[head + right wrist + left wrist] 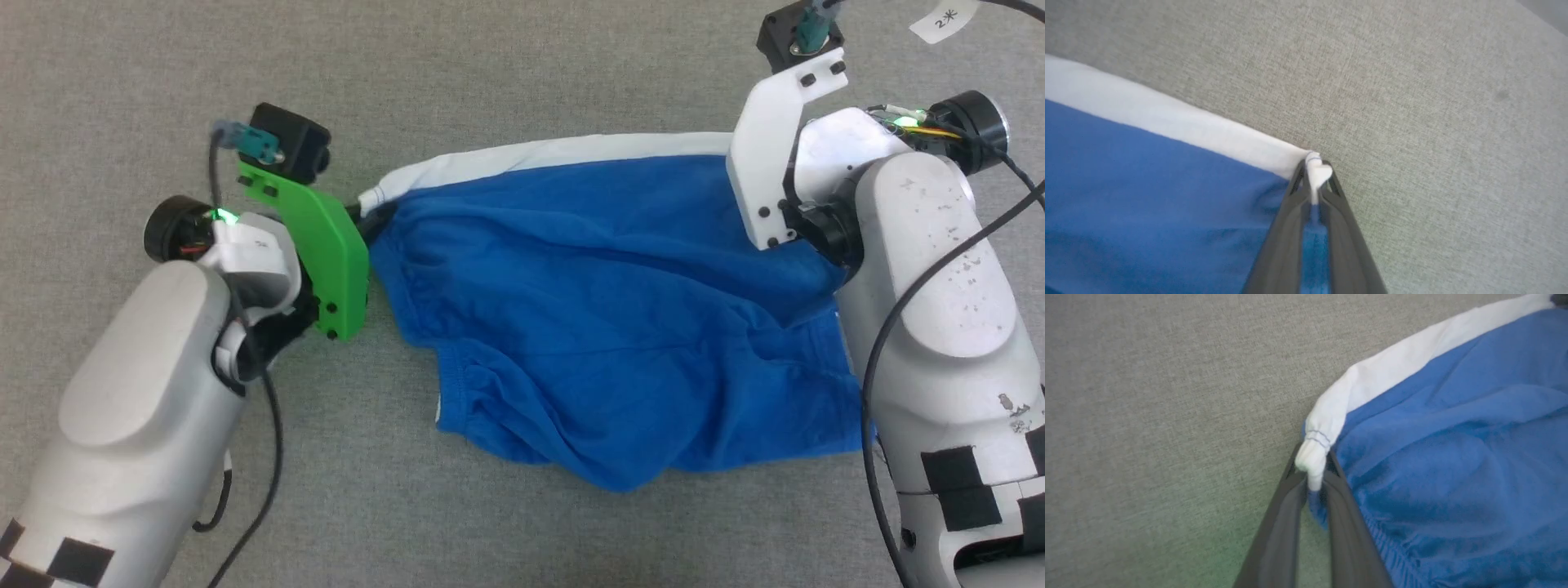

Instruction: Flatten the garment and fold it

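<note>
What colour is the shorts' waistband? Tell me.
White waistband, clearest in the left wrist view.

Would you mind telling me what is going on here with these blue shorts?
The robot holds the blue shorts by both ends of the white waistband: the left pincer is shut on one corner, the right pincer on the other. The waistband is stretched between them over the grey surface; the blue legs are rumpled and nothing is folded yet.
</note>
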{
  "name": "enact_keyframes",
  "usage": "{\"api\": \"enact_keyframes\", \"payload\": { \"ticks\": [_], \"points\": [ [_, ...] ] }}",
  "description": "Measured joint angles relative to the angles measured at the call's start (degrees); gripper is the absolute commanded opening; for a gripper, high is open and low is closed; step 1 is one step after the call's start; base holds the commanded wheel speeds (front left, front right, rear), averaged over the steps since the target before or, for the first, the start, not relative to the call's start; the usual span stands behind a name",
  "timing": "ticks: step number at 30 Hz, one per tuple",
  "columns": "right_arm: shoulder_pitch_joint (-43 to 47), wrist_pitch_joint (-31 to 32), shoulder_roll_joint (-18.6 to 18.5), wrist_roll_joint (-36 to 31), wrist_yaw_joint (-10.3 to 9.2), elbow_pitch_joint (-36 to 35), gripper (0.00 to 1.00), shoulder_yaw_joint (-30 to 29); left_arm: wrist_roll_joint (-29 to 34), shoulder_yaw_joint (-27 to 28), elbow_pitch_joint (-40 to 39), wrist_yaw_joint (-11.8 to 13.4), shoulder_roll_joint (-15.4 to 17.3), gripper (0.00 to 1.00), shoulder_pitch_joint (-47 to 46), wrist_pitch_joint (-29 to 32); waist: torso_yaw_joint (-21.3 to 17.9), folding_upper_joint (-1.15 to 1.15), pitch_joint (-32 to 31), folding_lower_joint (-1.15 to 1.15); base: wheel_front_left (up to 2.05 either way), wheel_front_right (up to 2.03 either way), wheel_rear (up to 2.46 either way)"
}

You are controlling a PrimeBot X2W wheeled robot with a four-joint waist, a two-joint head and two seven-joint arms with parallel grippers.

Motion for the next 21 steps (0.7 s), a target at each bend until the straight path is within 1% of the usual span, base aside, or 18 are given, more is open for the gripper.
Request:
{"api": "enact_keyframes", "payload": {
  "ticks": [5, 7, 11, 13, 15, 16, 18, 21],
  "points": [
    [-0.29, -3.10, 0.01, 2.78, 0.00, 0.09, 0.00, -2.00, -2.09, 2.24, 2.25, 0.00, -0.19, 0.00, -2.11, -4.48, -0.33, 0.00, -1.28, 0.00, 0.00, 0.00, 0.00],
    [-1.97, -4.47, 0.03, 4.76, 0.00, 0.15, 0.00, -4.07, -1.97, 3.50, 3.13, 0.00, -0.19, 0.00, -4.72, -6.02, -0.43, 0.00, -1.94, 0.00, 0.00, 0.00, 0.00],
    [-8.44, -7.66, 0.10, 7.67, 0.01, -0.02, 0.00, -7.12, -1.46, 6.23, 5.23, 0.14, -0.03, 0.00, -12.46, -8.81, -0.75, 0.00, -3.29, 0.00, 0.00, 0.00, 0.00],
    [-12.71, -9.82, 0.09, 8.49, 0.01, 0.11, 0.00, -8.09, -1.38, 8.12, 6.49, 0.76, -0.19, 0.00, -17.18, -10.81, -1.15, 0.00, -3.91, 0.00, 0.00, 0.00, 0.00],
    [-16.75, -12.01, 0.20, 9.85, 0.01, 0.71, 0.00, -9.34, 0.02, 8.80, 7.48, 0.90, -0.05, 0.00, -21.62, -12.99, -1.65, 0.00, -4.37, 0.00, 0.00, 0.00, 0.00],
    [-19.03, -13.16, 0.18, 10.32, 0.01, 1.40, 0.00, -9.67, 0.29, 9.35, 8.10, 1.05, -0.10, 0.00, -23.99, -14.12, -1.94, 0.00, -4.57, 0.00, 0.00, 0.00, 0.00],
    [-23.06, -15.41, 0.14, 10.34, 0.01, 2.63, 0.00, -9.64, 2.76, 9.57, 8.57, 1.05, 0.14, 0.00, -27.83, -17.27, -2.45, 0.00, -4.84, 0.00, 0.00, 0.00, 0.00],
    [-28.64, -18.63, 0.20, 9.29, 0.02, 4.20, 0.00, -8.82, 3.98, 10.50, 10.24, 1.05, 0.23, 0.00, -32.64, -21.75, -3.22, 0.00, -5.08, 0.00, 0.00, 0.00, 0.00]
  ]
}}
